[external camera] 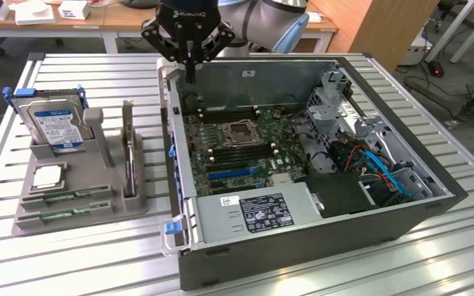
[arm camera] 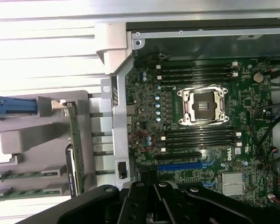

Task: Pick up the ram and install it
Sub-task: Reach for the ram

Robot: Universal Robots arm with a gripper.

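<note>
Biggest thing here is the slatted silver metal table (external camera: 97,74), with plenty of bare slats around its near and far edges. On it lies the big dark-grey computer case (external camera: 303,259), side panel off, so the green motherboard (external camera: 212,132) is open from above. The case walls box it in, and cables and a drive cage crowd the exterior view's right side. Just beside the case, toward the exterior view's left, there's a light-grey moulded parts holder (external camera: 81,223), with a narrow strip of table between the two. The silver-and-blue hard drive (external camera: 56,126) stands upright in the holder's back, and a tall card with a metal bracket (external camera: 128,145) stands on edge along its case-side rim. The black robot gripper (external camera: 190,79) hangs over the case's far corner nearest the holder, fingers pointing down and pressed together, with nothing between them that I can see. The two narrow green ram sticks (external camera: 66,198) stand on their long edges in the holder's front slots, well apart from the gripper.
</note>
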